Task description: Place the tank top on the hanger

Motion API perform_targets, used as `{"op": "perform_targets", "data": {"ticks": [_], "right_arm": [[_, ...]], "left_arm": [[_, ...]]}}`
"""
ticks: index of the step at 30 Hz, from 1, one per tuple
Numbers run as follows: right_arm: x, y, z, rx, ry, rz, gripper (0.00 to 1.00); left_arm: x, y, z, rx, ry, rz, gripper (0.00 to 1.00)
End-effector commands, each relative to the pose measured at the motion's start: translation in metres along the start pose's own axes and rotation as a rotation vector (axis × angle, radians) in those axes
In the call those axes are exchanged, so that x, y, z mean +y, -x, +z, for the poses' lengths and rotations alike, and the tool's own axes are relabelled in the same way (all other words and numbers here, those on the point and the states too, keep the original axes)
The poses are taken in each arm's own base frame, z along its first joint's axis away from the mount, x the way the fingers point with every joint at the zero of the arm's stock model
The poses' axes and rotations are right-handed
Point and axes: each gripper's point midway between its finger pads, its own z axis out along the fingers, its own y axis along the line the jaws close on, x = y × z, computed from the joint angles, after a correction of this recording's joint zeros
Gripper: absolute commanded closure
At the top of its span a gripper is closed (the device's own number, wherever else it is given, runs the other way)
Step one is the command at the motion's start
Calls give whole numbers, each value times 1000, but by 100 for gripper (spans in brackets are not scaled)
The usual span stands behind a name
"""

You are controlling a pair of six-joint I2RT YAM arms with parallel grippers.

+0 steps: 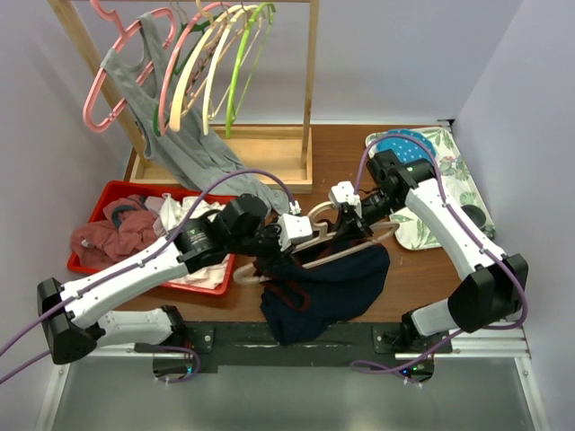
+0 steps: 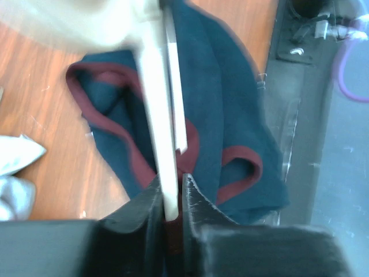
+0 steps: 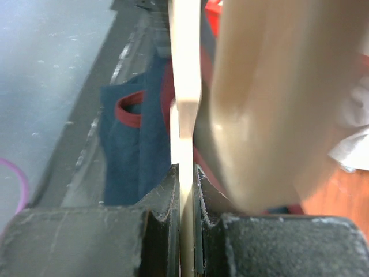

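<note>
The tan hanger (image 1: 359,247) is held above the table's near middle by both grippers. The navy tank top (image 1: 332,283) with dark red trim hangs bunched from it down to the table's front edge. My left gripper (image 1: 289,232) is shut on the hanger's thin bar (image 2: 153,86); red trim of the tank top (image 2: 225,86) also sits between the jaws. My right gripper (image 1: 346,208) is shut on the hanger (image 3: 185,69) near its hook side, with the tank top (image 3: 130,150) below it.
A red bin (image 1: 99,202) of clothes stands at the left. A wooden rack (image 1: 310,99) at the back carries pink, yellow and green hangers and a grey tank top (image 1: 166,117). A floral board (image 1: 449,171) lies at the right. A white garment (image 2: 17,156) lies in the red bin.
</note>
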Motion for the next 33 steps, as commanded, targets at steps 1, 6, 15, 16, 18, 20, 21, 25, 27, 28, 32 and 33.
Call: {"op": "perform_targets", "data": {"ticks": [1, 6, 15, 16, 18, 20, 21, 25, 27, 28, 32, 33], "right_arm": [[45, 12, -1, -49, 99, 136, 99], [45, 12, -2, -43, 96, 132, 97], [31, 20, -10, 1, 39, 158, 65], [28, 24, -13, 10, 19, 194, 63], [7, 25, -24, 77, -87, 181, 53], [-17, 33, -42, 119, -248, 227, 46], [-34, 34, -65, 151, -374, 231, 41], [-58, 50, -122, 56, -659, 307, 24], [-57, 39, -121, 58, -695, 313, 18], [-55, 32, -115, 49, -683, 344, 18], [-54, -19, -76, 2, -600, 538, 18], [-51, -45, -58, -1, -568, 642, 18]], "left_arm": [[0, 17, 1, -121, 18, -9, 100], [-9, 7, 6, -202, 1, -137, 100], [-21, -16, 1, -317, 2, -388, 100], [-20, -20, -1, -332, 19, -408, 100], [-20, -20, -7, -363, 31, -456, 100], [-13, -28, -11, -372, 89, -528, 100], [-10, -25, -19, -405, 111, -543, 100], [15, -33, -41, -495, 281, -677, 100], [20, -31, -52, -554, 319, -727, 100], [22, -33, -53, -567, 328, -741, 100], [25, -34, -53, -593, 339, -795, 100], [26, -37, -50, -584, 344, -807, 100]]}}
